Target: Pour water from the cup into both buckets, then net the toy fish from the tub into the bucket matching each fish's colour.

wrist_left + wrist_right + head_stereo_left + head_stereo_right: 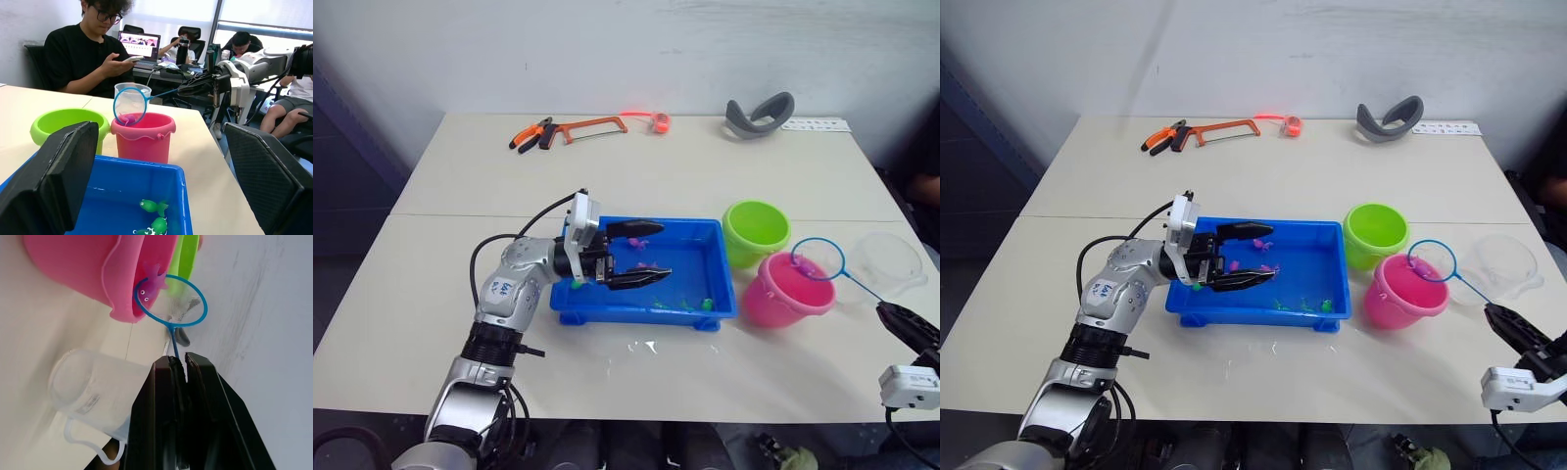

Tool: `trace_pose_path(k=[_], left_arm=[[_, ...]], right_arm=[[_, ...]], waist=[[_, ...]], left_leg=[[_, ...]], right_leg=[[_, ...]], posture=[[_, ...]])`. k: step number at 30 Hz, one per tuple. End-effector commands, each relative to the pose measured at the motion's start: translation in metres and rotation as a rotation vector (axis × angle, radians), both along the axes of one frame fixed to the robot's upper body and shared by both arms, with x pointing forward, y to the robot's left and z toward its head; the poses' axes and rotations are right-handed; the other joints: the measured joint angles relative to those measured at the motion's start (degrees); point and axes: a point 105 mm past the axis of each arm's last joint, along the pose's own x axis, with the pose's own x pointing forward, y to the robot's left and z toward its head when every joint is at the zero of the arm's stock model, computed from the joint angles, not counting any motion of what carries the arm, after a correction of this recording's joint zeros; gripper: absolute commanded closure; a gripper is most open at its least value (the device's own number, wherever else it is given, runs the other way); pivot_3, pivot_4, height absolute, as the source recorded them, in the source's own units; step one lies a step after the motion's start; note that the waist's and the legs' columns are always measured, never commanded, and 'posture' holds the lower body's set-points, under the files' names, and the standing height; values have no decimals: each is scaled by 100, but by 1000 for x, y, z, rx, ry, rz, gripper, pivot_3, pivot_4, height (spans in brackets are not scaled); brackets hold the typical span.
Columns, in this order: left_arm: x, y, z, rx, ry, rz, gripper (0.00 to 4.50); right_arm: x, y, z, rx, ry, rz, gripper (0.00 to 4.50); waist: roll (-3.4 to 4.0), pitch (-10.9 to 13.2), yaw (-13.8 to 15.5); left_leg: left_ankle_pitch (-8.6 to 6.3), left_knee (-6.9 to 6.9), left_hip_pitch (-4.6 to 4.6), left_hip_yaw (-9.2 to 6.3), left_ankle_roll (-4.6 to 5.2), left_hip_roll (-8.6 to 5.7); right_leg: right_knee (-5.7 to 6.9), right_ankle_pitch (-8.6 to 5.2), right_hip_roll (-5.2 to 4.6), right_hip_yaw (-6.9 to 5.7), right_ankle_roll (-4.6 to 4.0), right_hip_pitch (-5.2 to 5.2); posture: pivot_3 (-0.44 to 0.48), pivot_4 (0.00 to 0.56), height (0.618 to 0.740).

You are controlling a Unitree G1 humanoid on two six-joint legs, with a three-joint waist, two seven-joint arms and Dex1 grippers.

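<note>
Net (819, 259), a blue-rimmed round hoop of clear mesh on a thin blue handle, is pinched in the right gripper (178, 363) over the pink plastic bucket (787, 290), one pink toy fish (151, 281) inside it. Left gripper (644, 253) reaches level over the blue rectangular tub (722, 284), fingers spread. Two buckets stand side by side; beyond is the lime green one (755, 230). One clear plastic cup (888, 262) stands beside them.

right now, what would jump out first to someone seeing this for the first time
The bright blue tub at the table's middle, with tiny green and pink fish in it and the open left claw hovering over it. Just to its right, the right claw holds the net over the pink bucket with a pink fish in the mesh, the green bucket behind it.
</note>
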Motion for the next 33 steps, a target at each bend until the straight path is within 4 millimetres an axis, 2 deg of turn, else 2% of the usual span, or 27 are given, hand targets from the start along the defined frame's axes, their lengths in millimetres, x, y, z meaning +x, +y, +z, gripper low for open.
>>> trace_pose_path(k=[1,8,10,13,14,18,21,23,26,28,32,33], left_arm=[[-1,4,4,-22,-31,13,65],[-1,7,3,-25,-36,29,65],[-1,8,3,-35,-36,35,65],[-2,6,1,-41,-33,33,65],[-3,6,0,-35,-38,25,65],[-3,6,1,-35,-47,22,65],[-2,7,2,-39,-52,23,65],[-4,13,4,-45,-65,22,65],[-5,29,8,-71,-78,44,65],[-5,37,9,-81,-78,64,65],[0,72,10,-91,-66,201,65],[1,82,9,-80,-69,240,65]], right_arm=[[-1,9,14,4,-47,39,4500],[-14,15,21,1,-81,43,4500],[-18,13,13,3,-61,15,4500],[-28,10,-12,15,25,-11,4500],[-30,9,-11,18,22,-18,4500],[-30,10,16,11,-81,-27,4500],[-31,4,21,33,-91,-62,4500],[-32,6,33,103,-101,-59,4500],[-25,27,53,249,-95,30,4500],[-22,39,60,310,-63,79,4500],[-5,84,70,636,185,219,4500],[-2,99,67,718,302,258,4500]], waist=[[0,0,1],[0,0,16],[0,0,11],[0,0,13],[0,0,11],[1,0,5],[2,-1,-15],[2,-1,-7],[3,-1,-16],[4,0,-64],[0,3,-132],[-1,3,-128]], left_leg=[[0,0,0,0,0,0],[0,0,-1,-1,0,0],[0,-1,-2,-1,-1,0],[-1,-2,0,-2,-2,0],[-1,-2,0,-2,-2,0],[-1,-2,0,0,-2,0],[-1,-2,6,4,-3,1],[-1,-2,6,1,-7,5],[-1,-4,4,2,-6,4],[-1,-5,7,3,-5,6],[-2,-2,8,-3,-2,12],[-3,-2,9,-3,-1,13]], right_leg=[[0,0,0,0,0,0],[-1,0,0,-1,0,0],[-2,0,-1,-1,0,0],[-2,0,0,0,0,0],[-2,0,-1,-1,0,0],[-1,0,-1,2,0,0],[4,0,-1,8,0,0],[4,0,3,6,0,0],[1,0,1,5,0,-2],[2,0,-1,7,0,-1],[5,0,-2,3,-1,1],[6,0,-3,3,-1,1]], posture=[[0,150,740],[0,150,740],[0,150,740],[0,150,740],[0,150,740],[0,150,740],[0,150,740],[0,150,740],[0,150,740],[0,150,740],[0,150,740],[0,150,740]])
